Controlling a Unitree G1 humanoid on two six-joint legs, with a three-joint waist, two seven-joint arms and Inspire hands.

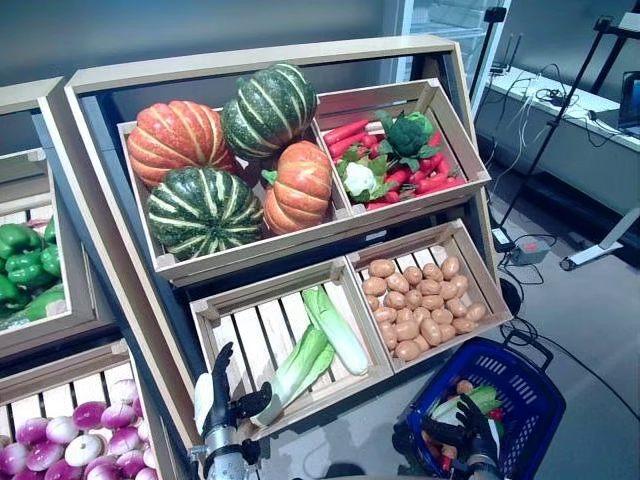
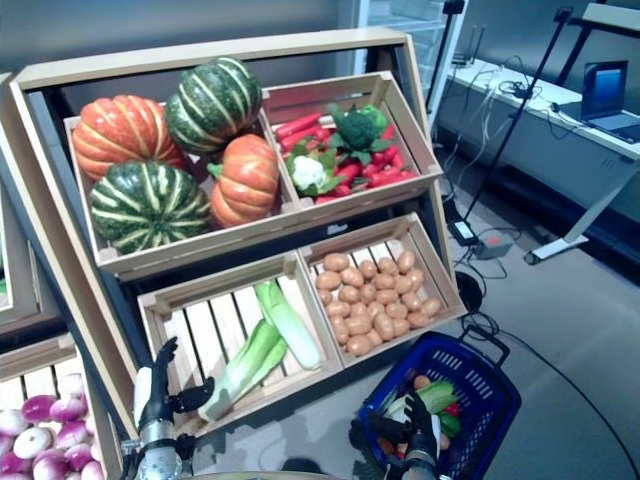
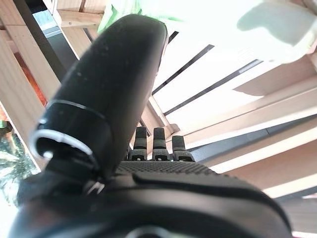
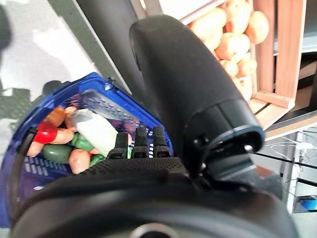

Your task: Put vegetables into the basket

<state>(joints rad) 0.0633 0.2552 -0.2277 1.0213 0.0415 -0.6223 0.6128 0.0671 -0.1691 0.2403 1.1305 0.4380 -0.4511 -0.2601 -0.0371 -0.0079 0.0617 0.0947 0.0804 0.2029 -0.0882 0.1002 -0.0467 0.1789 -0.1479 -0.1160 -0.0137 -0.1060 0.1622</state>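
Two long pale-green cabbages (image 1: 335, 325) lie in the lower left crate (image 1: 215, 312) of the wooden stand. My left hand (image 1: 222, 400) stands open at that crate's front edge, fingers pointing up, thumb reaching toward the nearer cabbage's stalk (image 1: 272, 402); it holds nothing. The left wrist view shows crate slats (image 3: 213, 74) and the pale cabbage (image 3: 277, 25) past the thumb. The blue basket (image 1: 545, 385) sits on the floor at lower right with several vegetables (image 4: 94, 131) inside. My right hand (image 1: 465, 435) hovers open over its near rim (image 4: 74, 94), empty.
Potatoes (image 1: 415, 305) fill the lower right crate. Above are striped pumpkins (image 1: 205, 210) and a crate of red vegetables, broccoli and cauliflower (image 1: 395, 160). Green peppers (image 1: 20, 265) and purple onions (image 1: 70, 430) lie in a stand on the left. Tripods and cables stand at the right.
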